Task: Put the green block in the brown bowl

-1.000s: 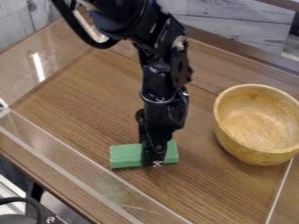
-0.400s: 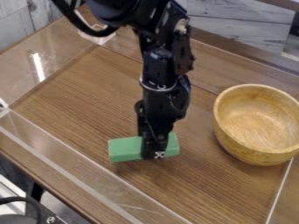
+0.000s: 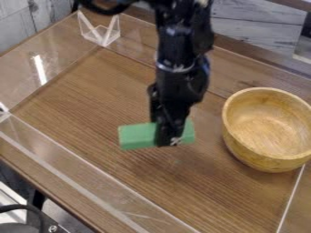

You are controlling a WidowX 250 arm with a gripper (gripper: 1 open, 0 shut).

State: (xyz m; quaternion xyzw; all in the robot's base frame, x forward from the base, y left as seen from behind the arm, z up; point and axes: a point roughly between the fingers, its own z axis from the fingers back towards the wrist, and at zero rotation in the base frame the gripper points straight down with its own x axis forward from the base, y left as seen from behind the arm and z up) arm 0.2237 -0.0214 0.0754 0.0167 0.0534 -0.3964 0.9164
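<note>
The black tool [image 3: 170, 138] points straight down and grips the flat, bright green rectangular block [image 3: 142, 136] near its right end, its jaws closed across the slab's narrow width. That grip across the short side looks chosen because the jaws only need a modest spread there, and it leaves most of the slab sticking out to the left of the tool. The block appears to hang just clear of the brown wood-grain counter [image 3: 85, 100], though the gap beneath it is hard to judge from this angle.

The round, light-brown wooden bowl [image 3: 270, 128] sits on the counter to the right of the block, near but apart from it, hollow and with nothing inside. With the block raised, the carry over the thick rim seems the step in hand.

The block lies level, broad face up. Its long axis runs roughly left to right across the view, with the gripped end toward the bowl and the free end pointing away from it.
</note>
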